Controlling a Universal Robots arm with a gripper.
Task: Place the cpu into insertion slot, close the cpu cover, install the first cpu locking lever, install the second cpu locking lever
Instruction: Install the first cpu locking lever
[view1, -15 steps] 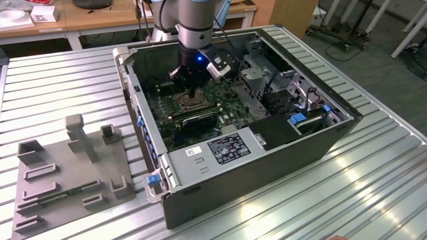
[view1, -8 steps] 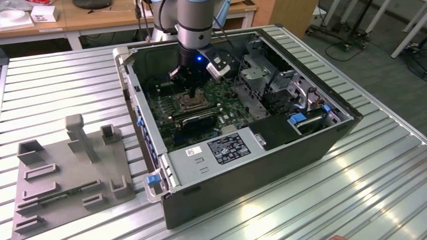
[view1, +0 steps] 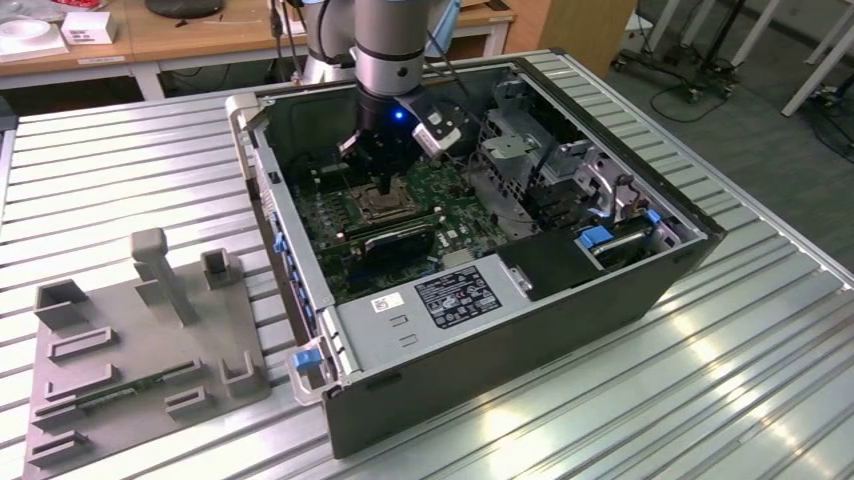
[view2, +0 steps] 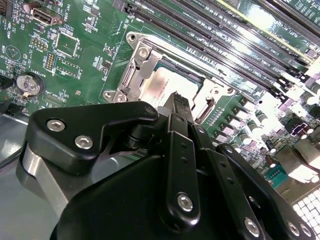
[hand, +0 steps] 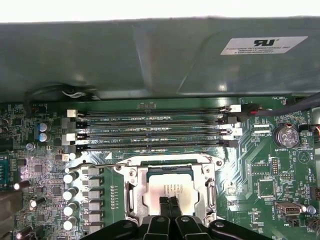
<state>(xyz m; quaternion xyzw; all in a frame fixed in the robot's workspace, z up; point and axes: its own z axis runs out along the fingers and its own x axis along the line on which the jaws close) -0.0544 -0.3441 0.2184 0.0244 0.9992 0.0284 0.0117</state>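
Note:
The cpu (hand: 167, 186) shows its silvery-tan top through the window of the cpu cover (hand: 137, 192), which lies flat over the insertion slot (view1: 378, 206) on the green motherboard. In the second wrist view the cpu (view2: 167, 86) sits under the cover's frame (view2: 139, 62). My gripper (hand: 169, 206) hangs right over the near edge of the cpu, its two black fingertips pressed together with nothing between them. In the exterior view the gripper (view1: 384, 186) reaches down inside the open computer case. Whether the tips touch the chip I cannot tell.
Several long memory slots (hand: 155, 127) run just beyond the socket, below the case wall (hand: 150, 60). Capacitors (hand: 75, 192) stand on one side and a coin battery (hand: 286, 135) on the other. A drive cage (view1: 534, 160) fills the case's far end. A grey parts fixture (view1: 134, 340) lies on the table.

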